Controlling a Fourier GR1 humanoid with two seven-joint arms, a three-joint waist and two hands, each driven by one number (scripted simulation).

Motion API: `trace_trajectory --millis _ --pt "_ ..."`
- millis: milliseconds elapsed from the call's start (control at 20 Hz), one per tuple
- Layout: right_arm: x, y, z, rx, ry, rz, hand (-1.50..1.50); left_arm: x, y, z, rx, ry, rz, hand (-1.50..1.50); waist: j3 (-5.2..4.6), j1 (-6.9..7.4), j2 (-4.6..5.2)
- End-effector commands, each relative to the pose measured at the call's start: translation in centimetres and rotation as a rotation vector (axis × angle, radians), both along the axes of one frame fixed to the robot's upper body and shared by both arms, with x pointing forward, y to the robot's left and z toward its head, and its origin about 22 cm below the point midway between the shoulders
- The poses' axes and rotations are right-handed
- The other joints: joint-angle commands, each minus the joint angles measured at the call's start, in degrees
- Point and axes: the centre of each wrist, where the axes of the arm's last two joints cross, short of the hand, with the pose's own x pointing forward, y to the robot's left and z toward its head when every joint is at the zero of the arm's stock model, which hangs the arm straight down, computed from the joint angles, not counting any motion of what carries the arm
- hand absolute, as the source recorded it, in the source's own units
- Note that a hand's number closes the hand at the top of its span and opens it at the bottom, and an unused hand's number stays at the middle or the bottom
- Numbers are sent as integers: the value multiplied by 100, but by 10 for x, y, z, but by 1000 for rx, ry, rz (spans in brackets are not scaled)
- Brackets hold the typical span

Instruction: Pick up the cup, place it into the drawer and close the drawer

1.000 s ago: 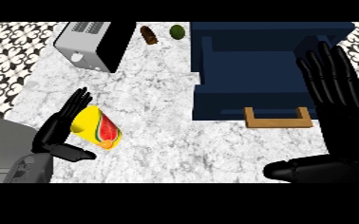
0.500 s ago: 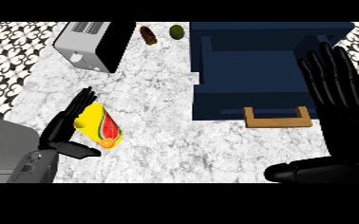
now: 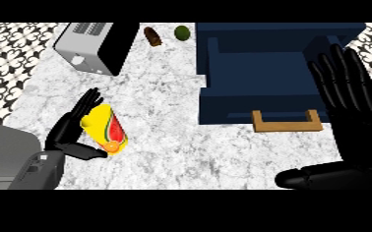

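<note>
Marble counter (image 3: 167, 123) fills the view, with a patterned black-and-white strip along its far left edge.

Left hand (image 3: 71, 130): positioned at the near left, fingers straight and pointing toward the far side, lying along the left side of the cup (image 3: 106, 129). The thumb is bent inward and reaches to the near end of the cup. The fingers are not wrapped round the cup; they stand edge-on beside it. Whether they actually touch its wall cannot be told from this view.

Cup: yellow, with a red and green fruit print, lying on its side on the counter at the near left, well apart from the drawer (image 3: 269, 73).

Right hand (image 3: 346, 86): at the right edge of the view, fingers straight, spread and pointing to the far side, over the right part of the drawer. It holds nothing. A black thumb shows near the bottom right.

Drawer: dark blue, pulled open, at the far right; its wooden handle (image 3: 286, 123) faces the near side.

Other items: a grey toaster (image 3: 96, 47) at the far left; a brown object (image 3: 153, 36) and a green round fruit (image 3: 181, 31) beside each other at the far edge, between toaster and drawer.
</note>
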Motion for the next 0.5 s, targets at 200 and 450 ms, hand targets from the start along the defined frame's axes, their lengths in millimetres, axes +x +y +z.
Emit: trace_trajectory --millis 200,450 --pt "-10 -6 5 3 4 7 -150 -14 -23 -27 -210 67 -131 -150 -58 -62 30" --pt "-6 -1 -1 8 9 4 -150 -23 -30 -35 -300 90 -200 -150 -63 -42 47"
